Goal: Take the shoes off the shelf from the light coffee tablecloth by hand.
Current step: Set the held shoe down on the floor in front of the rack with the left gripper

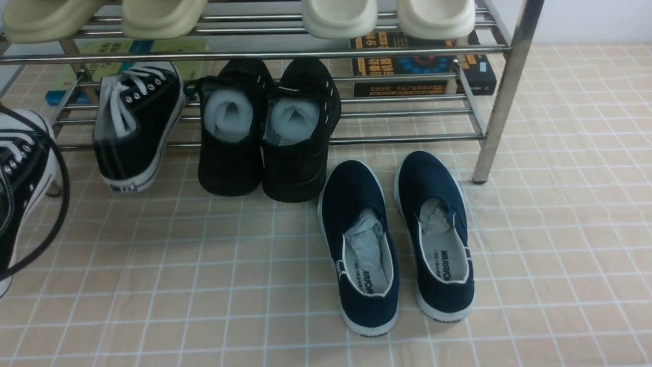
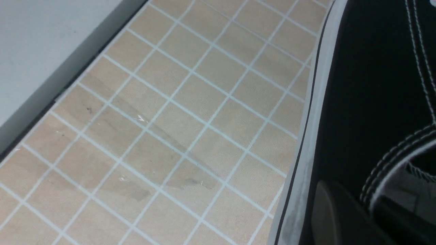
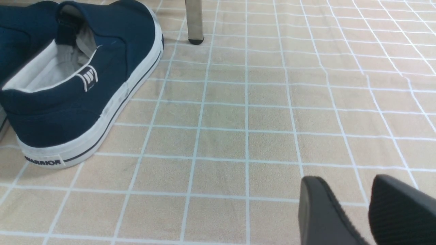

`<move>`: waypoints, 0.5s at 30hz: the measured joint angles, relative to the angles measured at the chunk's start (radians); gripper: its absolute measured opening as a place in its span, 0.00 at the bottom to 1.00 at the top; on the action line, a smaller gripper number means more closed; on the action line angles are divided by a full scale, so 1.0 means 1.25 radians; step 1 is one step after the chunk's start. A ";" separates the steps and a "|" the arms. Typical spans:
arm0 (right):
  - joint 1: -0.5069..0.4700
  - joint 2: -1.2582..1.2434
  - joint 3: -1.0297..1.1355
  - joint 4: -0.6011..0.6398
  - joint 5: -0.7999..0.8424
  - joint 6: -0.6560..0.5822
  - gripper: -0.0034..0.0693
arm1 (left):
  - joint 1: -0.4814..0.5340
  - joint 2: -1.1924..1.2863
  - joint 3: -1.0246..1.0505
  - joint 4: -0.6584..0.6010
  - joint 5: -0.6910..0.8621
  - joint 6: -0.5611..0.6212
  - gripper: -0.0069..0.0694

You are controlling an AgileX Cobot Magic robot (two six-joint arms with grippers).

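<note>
The left fingers [image 2: 351, 200] pinch a black sneaker [image 2: 354, 85] by its collar; that thin hold could let it twist and drop. The right fingers [image 3: 345, 185] stand apart.

The shoe rack [image 1: 494, 102] is shiny, smooth metal, and so is its leg near the cloth's far edge. The cloth [image 1: 570, 255] looks soft and thin, with small wrinkles. The lace-up sneakers [image 1: 135, 122] are matt black cloth, with white rubbery toes and soles, cloth laces and shiny metal rings. The all-black shoes [image 1: 295, 127] look dull and soft, with pale, crinkly stuffing inside. The blue slip-ons [image 1: 359, 244] are matt cloth with smooth, white, rubbery soles. The pale clogs [image 1: 338, 18] look like smooth, matt plastic. The books [image 1: 407, 66] have smooth paper covers.
</note>
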 joint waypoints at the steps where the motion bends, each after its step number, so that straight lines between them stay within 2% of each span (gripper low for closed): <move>1: 0.000 0.000 0.000 0.000 0.000 0.000 0.38 | 0.000 0.003 0.000 0.002 0.000 -0.001 0.11; 15: 0.000 0.000 0.000 0.000 0.000 0.000 0.38 | 0.000 0.164 0.000 0.003 -0.018 0.010 0.11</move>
